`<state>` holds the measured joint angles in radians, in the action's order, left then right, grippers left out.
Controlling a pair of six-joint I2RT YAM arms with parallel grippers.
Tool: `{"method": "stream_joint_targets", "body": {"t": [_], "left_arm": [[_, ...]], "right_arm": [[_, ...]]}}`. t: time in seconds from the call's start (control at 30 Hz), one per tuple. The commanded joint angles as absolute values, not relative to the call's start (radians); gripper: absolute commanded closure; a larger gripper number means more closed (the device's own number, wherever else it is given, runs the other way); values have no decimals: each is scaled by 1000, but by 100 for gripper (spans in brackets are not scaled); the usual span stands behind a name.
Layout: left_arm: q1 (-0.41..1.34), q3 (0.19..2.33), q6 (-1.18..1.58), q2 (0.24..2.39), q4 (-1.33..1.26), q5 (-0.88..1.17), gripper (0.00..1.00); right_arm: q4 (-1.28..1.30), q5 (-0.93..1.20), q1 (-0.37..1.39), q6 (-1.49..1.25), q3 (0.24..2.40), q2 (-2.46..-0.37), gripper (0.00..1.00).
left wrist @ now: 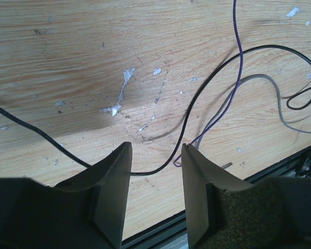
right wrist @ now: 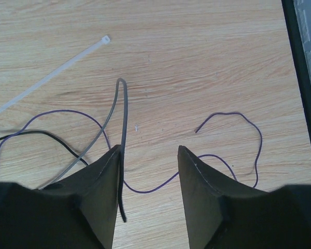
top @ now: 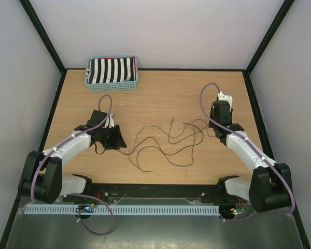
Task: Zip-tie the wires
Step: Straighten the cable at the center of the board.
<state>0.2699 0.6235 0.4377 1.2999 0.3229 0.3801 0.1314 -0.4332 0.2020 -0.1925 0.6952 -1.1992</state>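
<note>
The wires (top: 166, 140) lie in loose loops across the middle of the wooden table (top: 160, 88), between my two arms. My left gripper (top: 118, 139) sits at their left end and is open. In the left wrist view a black wire (left wrist: 207, 88) runs on the wood between the spread fingers of my left gripper (left wrist: 155, 148), beside a purple wire (left wrist: 234, 93) and a grey wire (left wrist: 272, 85). My right gripper (top: 216, 124) stands open at the right end. In its wrist view a grey wire (right wrist: 123, 119) rests along the left finger's inner face of my right gripper (right wrist: 147, 150). A purple wire (right wrist: 150, 189) crosses the gap.
A pale zip tie (right wrist: 52, 77) lies on the wood ahead and left of the right gripper. More pale strands (top: 135, 106) lie near the back. A blue basket (top: 92, 85) holding striped cloth stands at the back left. A black rail (top: 155, 189) runs along the near edge.
</note>
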Motion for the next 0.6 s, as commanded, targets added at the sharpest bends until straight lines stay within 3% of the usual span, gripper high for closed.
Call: {"method": "stream_joint_targets", "body": {"t": [0.0, 0.37, 0.57], "left_arm": [[264, 654, 427, 1234, 356, 358, 53], [282, 808, 383, 1141, 353, 360, 35], [348, 1033, 326, 1299, 342, 358, 28]], "right_arm": [[154, -410, 196, -184, 738, -1159, 41], [222, -210, 196, -200, 842, -1071, 17], [195, -17, 197, -256, 868, -1078, 12]]}}
